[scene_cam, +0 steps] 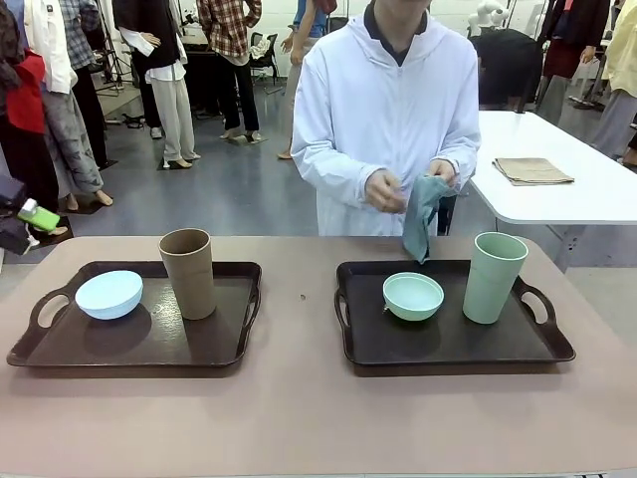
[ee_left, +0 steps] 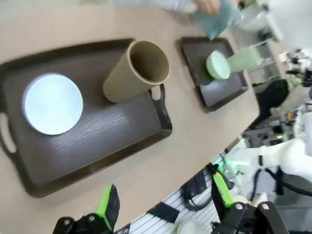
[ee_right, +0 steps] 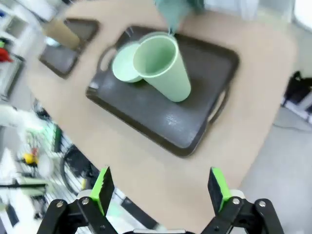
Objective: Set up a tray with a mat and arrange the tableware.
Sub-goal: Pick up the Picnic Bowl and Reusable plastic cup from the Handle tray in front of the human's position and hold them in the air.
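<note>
Although the table already carries the trays, cups and bowls, the set-up looks only partly done. Two dark trays lie side by side on it, well apart: the left tray and the right tray, both showing bare floor with no mat spread in either. The tan-brown cup stands upright near the middle of the left tray, and the pale green cup stands upright toward the right tray's outer handle. The pale blue bowl sits beside the tan-brown cup at that tray's left end. The mint green bowl sits beside the pale green cup near the middle of its tray.

Across the table, a person's hands grasp a teal cloth, hanging above the right tray's far rim. This is probably the mat, not yet laid.

The left gripper and the right gripper hover over the near table edge, fingers spread and empty. Laying mats under the tableware appears to remain.
</note>
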Controlling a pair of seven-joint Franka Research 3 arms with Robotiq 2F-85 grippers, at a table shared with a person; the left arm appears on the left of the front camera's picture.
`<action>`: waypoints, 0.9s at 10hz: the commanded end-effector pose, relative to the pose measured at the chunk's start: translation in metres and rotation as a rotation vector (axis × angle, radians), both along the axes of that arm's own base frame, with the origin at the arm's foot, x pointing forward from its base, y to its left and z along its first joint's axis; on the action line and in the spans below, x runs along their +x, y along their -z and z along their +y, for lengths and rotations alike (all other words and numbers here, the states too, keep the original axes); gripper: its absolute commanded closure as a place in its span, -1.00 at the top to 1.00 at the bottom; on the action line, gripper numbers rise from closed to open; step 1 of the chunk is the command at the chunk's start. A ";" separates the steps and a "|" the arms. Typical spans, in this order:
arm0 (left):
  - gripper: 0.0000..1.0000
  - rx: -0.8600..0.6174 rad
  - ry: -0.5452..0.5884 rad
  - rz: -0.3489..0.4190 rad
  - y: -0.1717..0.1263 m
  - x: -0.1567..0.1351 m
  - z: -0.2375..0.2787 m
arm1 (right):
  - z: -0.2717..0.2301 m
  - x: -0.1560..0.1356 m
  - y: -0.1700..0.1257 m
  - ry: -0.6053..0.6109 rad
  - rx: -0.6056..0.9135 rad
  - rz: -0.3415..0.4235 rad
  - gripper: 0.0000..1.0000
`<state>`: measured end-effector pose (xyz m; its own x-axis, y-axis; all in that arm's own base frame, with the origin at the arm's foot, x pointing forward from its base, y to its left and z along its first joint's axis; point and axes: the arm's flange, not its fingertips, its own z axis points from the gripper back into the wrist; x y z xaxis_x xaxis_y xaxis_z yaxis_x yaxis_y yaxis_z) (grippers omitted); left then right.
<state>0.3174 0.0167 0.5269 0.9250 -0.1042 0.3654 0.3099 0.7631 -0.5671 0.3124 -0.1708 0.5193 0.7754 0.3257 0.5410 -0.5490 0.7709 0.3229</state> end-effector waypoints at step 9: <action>1.00 0.287 0.149 -0.062 0.045 -0.024 -0.302 | 0.028 0.027 0.017 -0.562 -0.133 -0.187 1.00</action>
<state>0.3116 -0.3354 0.4633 0.8756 -0.3220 0.3602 0.4363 0.8472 -0.3032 0.3470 -0.1417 0.4925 0.3641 0.7376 0.5687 -0.9233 0.3662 0.1162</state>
